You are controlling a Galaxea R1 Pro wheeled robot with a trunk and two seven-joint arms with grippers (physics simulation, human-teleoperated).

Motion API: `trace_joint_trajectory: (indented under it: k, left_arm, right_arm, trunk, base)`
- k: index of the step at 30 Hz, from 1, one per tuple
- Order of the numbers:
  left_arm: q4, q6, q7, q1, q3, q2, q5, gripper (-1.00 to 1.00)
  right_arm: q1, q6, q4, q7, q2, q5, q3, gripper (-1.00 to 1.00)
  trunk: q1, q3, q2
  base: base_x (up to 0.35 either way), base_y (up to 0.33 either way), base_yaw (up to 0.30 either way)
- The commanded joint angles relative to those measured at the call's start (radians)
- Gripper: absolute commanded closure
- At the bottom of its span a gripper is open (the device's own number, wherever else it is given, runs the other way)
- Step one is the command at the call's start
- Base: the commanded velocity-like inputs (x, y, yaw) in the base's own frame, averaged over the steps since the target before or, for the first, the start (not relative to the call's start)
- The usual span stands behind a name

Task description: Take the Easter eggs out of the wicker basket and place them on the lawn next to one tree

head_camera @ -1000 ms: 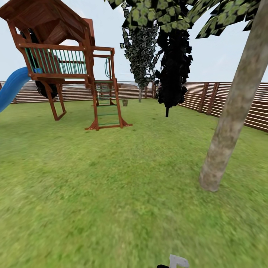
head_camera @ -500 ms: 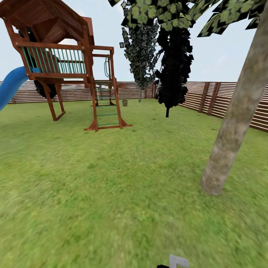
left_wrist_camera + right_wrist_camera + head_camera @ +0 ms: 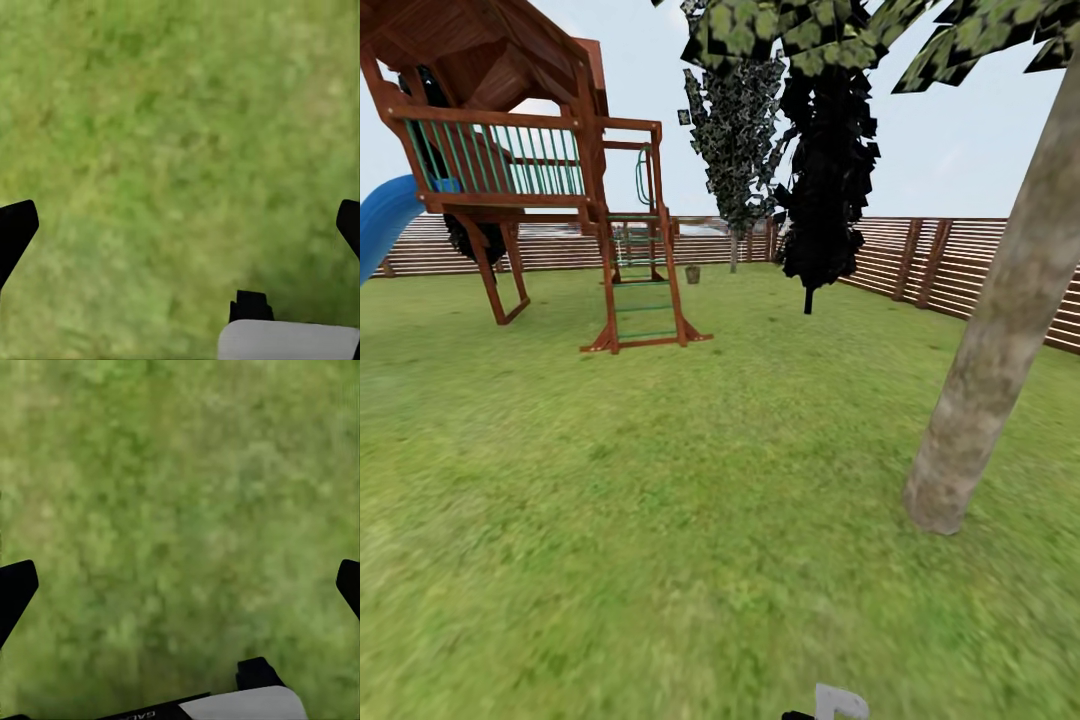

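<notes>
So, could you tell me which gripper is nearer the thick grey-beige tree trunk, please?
Right, probably. The trunk stands ahead to the robot's right; the right gripper and left gripper both hang open over lawn.

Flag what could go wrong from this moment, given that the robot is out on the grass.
The small brown wicker basket sits far off by the fence, just past the play tower's ladder, so a straight drive could clip the frame. The near tree leans close on the right, a likely snag when turning. Both the left hand and right hand are open and empty above the lawn: no egg collected yet.
</notes>
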Motion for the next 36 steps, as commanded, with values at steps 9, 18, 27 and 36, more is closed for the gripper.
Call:
trace_joint_trajectory:
  k: [9, 18, 27, 36]
  left_arm:
    - [0.001, -0.003, 0.003, -0.001, -0.002, 0.0, -0.001, -1.0]
    - [0.001, -0.004, 0.004, -0.001, -0.002, 0.0, -0.001, -1.0]
    - [0.001, -0.012, 0.005, -0.001, -0.002, 0.001, -0.001, -1.0]
    - [0.014, -0.042, 0.009, -0.001, -0.002, 0.001, 0.0, -1.0]
  right_arm:
    - [0.0, 0.005, -0.002, -0.003, 0.0, -0.005, -0.001, -1.0]
    - [0.0, 0.005, -0.002, -0.003, 0.0, -0.005, -0.001, -1.0]
    - [0.0, 0.005, -0.002, -0.003, 0.0, -0.005, -0.001, -1.0]
    - [0.0, 0.005, -0.002, -0.003, 0.0, -0.005, 0.0, -1.0]
  trunk:
    - [0.0, -0.001, -0.001]
    - [0.0, -0.001, -0.001]
    - [0.0, -0.001, -0.001]
    - [0.0, -0.001, -0.001]
  base:
    - [0.196, 0.0, 0.0]
    - [0.217, 0.0, 0.0]
    - [0.3, 0.0, 0.0]
    - [0.331, 0.0, 0.0]
